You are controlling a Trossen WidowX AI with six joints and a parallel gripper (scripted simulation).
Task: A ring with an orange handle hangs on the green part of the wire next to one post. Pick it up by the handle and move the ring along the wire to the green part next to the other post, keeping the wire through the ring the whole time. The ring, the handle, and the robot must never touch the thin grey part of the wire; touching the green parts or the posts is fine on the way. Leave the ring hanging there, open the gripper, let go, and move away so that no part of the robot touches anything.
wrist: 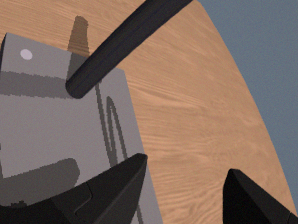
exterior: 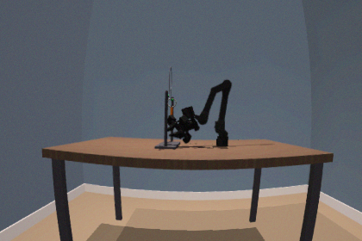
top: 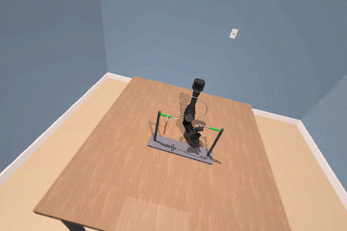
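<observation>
The ring with the orange handle [top: 165, 127] [exterior: 171, 109] hangs on the green wire part [top: 165, 115] beside the left post [top: 158, 124]. The other green part [top: 214, 129] sits by the right post [top: 216, 141]. The thin grey wire [top: 194, 99] loops up between them. My gripper [top: 194, 137] [exterior: 176, 126] [wrist: 186, 171] is low over the grey base plate [top: 163, 145] [wrist: 40, 96], near the right post and well away from the handle. Its fingers stand apart with nothing between them. In the wrist view a dark post [wrist: 133, 36] crosses just ahead of the fingers.
The stand sits mid-table on a wooden table top [top: 124, 176] [exterior: 241, 151]. The arm's base [exterior: 221, 140] stands behind the stand. The arm reaches under the wire's middle section.
</observation>
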